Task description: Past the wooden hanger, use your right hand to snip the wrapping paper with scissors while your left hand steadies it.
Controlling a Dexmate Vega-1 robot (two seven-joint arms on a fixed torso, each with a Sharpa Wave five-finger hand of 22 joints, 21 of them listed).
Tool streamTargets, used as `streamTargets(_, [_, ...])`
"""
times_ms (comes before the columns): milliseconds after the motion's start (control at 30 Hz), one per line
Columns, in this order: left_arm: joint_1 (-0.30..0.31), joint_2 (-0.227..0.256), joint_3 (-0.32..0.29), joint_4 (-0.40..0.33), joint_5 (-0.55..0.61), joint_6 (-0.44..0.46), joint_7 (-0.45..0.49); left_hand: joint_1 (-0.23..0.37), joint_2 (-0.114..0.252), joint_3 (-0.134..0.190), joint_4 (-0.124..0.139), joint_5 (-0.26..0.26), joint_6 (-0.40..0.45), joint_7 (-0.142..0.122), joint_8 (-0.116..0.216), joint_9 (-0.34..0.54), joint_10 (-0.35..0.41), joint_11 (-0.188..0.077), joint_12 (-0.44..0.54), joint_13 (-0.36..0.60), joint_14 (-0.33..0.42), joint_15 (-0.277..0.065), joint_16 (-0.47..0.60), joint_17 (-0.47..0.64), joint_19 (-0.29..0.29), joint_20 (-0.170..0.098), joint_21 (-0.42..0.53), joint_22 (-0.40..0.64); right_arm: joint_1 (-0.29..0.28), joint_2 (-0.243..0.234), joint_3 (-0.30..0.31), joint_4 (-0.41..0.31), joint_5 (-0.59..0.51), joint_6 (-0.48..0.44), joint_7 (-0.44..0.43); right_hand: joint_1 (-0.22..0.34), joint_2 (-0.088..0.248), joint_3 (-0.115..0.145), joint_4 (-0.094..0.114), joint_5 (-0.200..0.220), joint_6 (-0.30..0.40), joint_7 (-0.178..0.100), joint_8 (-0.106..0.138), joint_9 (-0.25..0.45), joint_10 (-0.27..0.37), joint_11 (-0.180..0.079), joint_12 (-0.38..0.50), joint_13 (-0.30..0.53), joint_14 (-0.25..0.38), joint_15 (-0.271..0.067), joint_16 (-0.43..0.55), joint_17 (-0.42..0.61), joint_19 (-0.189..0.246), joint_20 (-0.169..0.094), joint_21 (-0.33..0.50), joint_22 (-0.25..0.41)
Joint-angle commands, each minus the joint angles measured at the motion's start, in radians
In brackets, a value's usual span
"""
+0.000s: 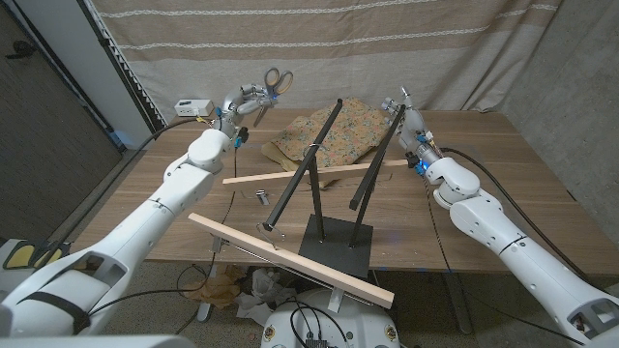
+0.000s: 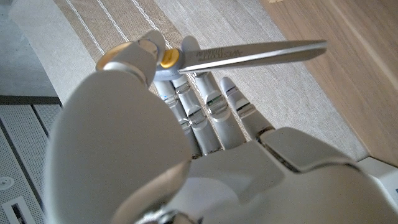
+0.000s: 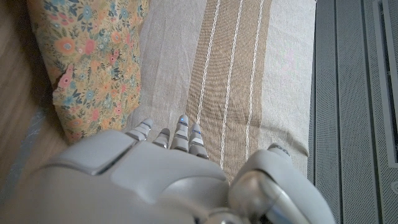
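The floral wrapping paper (image 1: 334,130) lies crumpled at the table's far middle, and its edge also appears in the right wrist view (image 3: 87,56). My left hand (image 1: 242,104) is raised at the far left and holds the scissors (image 1: 274,81), handles up. In the left wrist view the thumb and fingers (image 2: 205,106) pinch the scissors (image 2: 249,55) near their yellow pivot, blades closed. My right hand (image 1: 398,108) hovers at the paper's right edge with its fingers (image 3: 180,134) extended and holding nothing. A black stand (image 1: 334,242) carries the wooden hanger bar (image 1: 309,174) in front of the paper.
A second wooden bar (image 1: 290,259) hangs from the stand's near end. A small metal piece (image 1: 261,196) sits left of the stand. A white power strip (image 1: 191,104) is at the far left. A striped curtain (image 1: 387,39) hangs behind the table.
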Motion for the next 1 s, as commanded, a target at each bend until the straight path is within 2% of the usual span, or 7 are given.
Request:
streamTargets(33, [-0.044,0.027,0.057,-0.013,0.173,0.026,0.051,0.017,0.02,0.003,0.006,0.006,0.041,-0.006,0.004,0.048,0.04,-0.029,0.006,0.006,0.056,-0.06,-0.002,0.005,-0.002,-0.091,-0.002,-0.001,-0.001,-0.046,0.01,-0.058,-0.026,-0.047,-0.029,0.013,-0.004,-0.003,-0.006,-0.001,0.004,-0.005,0.008,0.006,0.004,0.019,0.003,0.005,-0.003,0.012,-0.001,0.004,-0.01,-0.001,0.001,0.002])
streamTargets(133, [-0.062,0.028,0.079,-0.009,0.23,0.033,0.063,0.017,0.021,0.002,0.007,0.007,0.043,-0.006,0.005,0.049,0.039,-0.028,0.004,0.004,0.055,-0.06,-0.005,0.005,0.009,-0.086,0.0,-0.002,0.001,-0.057,0.006,-0.072,-0.038,-0.07,-0.04,0.015,-0.001,-0.004,-0.007,-0.004,0.052,-0.009,0.024,0.006,0.028,0.04,0.013,0.006,0.003,0.02,0.002,0.005,-0.007,0.002,0.004,0.003])
streamTargets(333, [-0.093,0.025,0.12,0.003,0.332,0.022,0.077,0.019,0.021,0.0,0.006,0.008,0.046,-0.004,0.007,0.05,0.039,-0.028,0.006,0.004,0.056,-0.06,-0.007,0.006,0.013,-0.089,-0.003,-0.002,-0.015,-0.043,0.003,-0.09,-0.049,-0.1,-0.105,0.054,0.009,0.009,-0.027,-0.004,0.113,-0.024,0.044,0.008,0.065,0.029,0.027,0.007,0.034,0.011,0.009,0.005,-0.005,0.019,0.005,0.003])
streamTargets(467, [-0.108,0.024,0.144,0.0,0.402,0.026,0.091,0.02,0.021,-0.001,0.006,0.008,0.047,-0.006,0.008,0.051,0.04,-0.028,0.007,0.005,0.057,-0.06,-0.009,0.006,0.014,-0.091,-0.004,-0.003,-0.017,-0.049,0.002,-0.096,-0.057,-0.108,-0.11,0.083,0.016,0.019,-0.042,-0.002,0.148,-0.015,0.055,0.009,0.075,0.045,0.03,0.007,0.036,0.014,0.007,0.005,-0.004,0.024,0.005,0.003])
streamTargets(633, [-0.126,0.022,0.172,0.001,0.477,0.031,0.096,0.021,0.021,-0.002,0.006,0.009,0.043,-0.008,0.007,0.052,0.04,-0.028,0.007,0.006,0.058,-0.06,-0.01,0.007,0.012,-0.095,-0.008,-0.003,-0.017,-0.057,0.001,-0.097,-0.058,-0.11,-0.098,0.102,0.019,0.026,-0.053,-0.001,0.163,-0.008,0.059,0.009,0.073,0.052,0.028,0.006,0.039,0.021,0.006,0.004,0.0,0.026,0.007,0.002])
streamTargets(767, [-0.139,0.02,0.195,0.001,0.531,0.038,0.094,0.021,0.022,-0.003,0.007,0.009,0.045,-0.007,0.008,0.052,0.039,-0.028,0.006,0.004,0.058,-0.06,-0.011,0.007,0.012,-0.096,-0.009,-0.003,-0.02,-0.063,-0.003,-0.111,-0.068,-0.136,-0.119,0.111,0.005,0.021,-0.062,-0.003,0.179,-0.004,0.063,0.01,0.072,0.066,0.027,0.006,0.043,0.033,0.006,0.005,0.007,0.039,0.008,0.002])
streamTargets(1000, [-0.151,0.02,0.221,-0.001,0.63,0.03,0.126,0.023,0.022,-0.005,0.007,0.01,0.048,-0.006,0.01,0.054,0.04,-0.028,0.007,0.004,0.059,-0.06,-0.014,0.007,0.023,-0.091,-0.009,-0.004,-0.026,-0.066,-0.002,-0.11,-0.061,-0.135,-0.11,0.112,-0.003,0.017,-0.064,-0.004,0.19,-0.001,0.065,0.011,0.073,0.07,0.027,0.006,0.045,0.039,0.005,0.005,0.011,0.044,0.009,0.002])
